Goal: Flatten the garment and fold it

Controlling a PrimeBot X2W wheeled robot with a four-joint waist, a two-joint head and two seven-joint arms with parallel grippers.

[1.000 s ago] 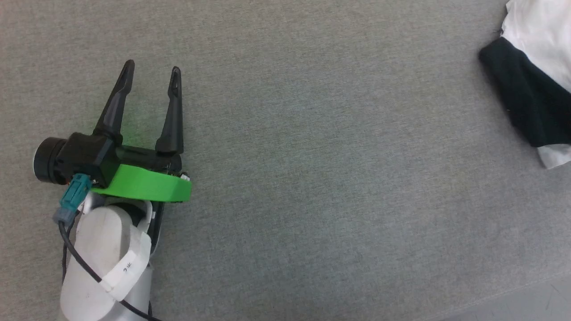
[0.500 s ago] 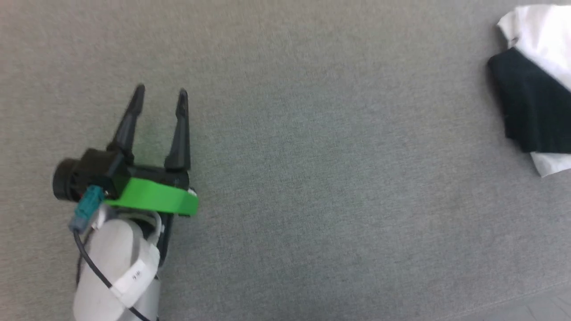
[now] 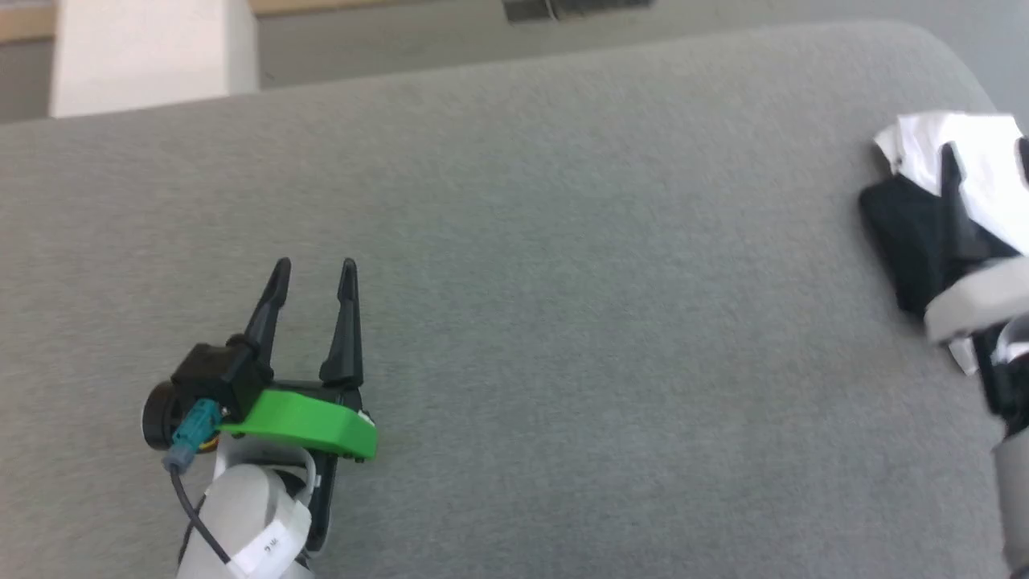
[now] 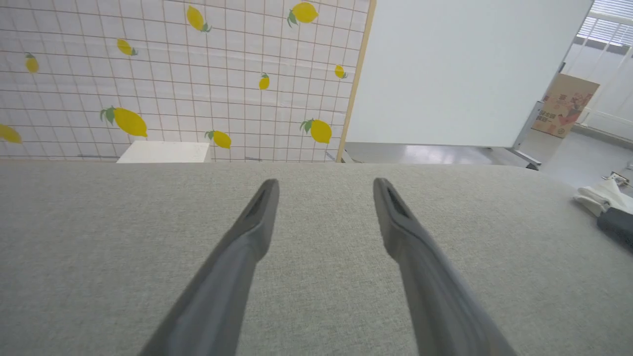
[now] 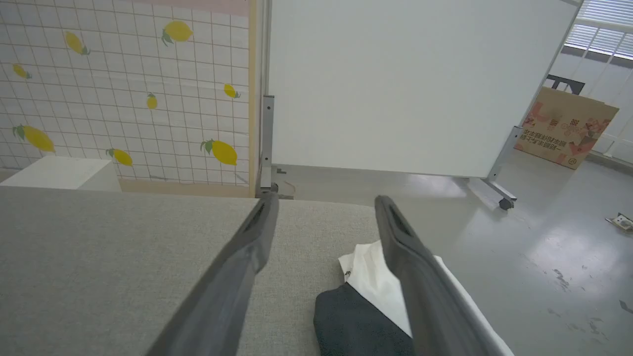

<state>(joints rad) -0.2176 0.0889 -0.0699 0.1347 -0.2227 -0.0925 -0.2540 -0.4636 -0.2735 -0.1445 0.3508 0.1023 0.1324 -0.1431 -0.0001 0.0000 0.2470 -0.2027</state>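
Observation:
The garment (image 3: 916,225) lies bunched at the right edge of the grey table (image 3: 563,241), a white fold above a black one; its chest print is hidden. My right gripper (image 3: 989,161) hangs over it, open, one dark finger crossing the cloth. In the right wrist view the garment (image 5: 368,282) sits low between the spread fingers of the right gripper (image 5: 326,200), nothing held. My left gripper (image 3: 314,265) is open over bare table at the lower left, far from the cloth. From the left gripper (image 4: 325,182) the garment (image 4: 606,202) shows at the far right.
The table's rounded far right corner (image 3: 949,48) is close to the garment, with shiny floor (image 5: 544,257) beyond. A white box (image 3: 145,48) stands behind the far edge. A lemon-patterned wall (image 4: 173,74), a white partition on wheels (image 5: 395,89) and a cardboard box (image 5: 564,128) stand farther off.
The head camera has tilted up, so the far table edge now shows. My right gripper and forearm have come into view over the garment. The left gripper stays open.

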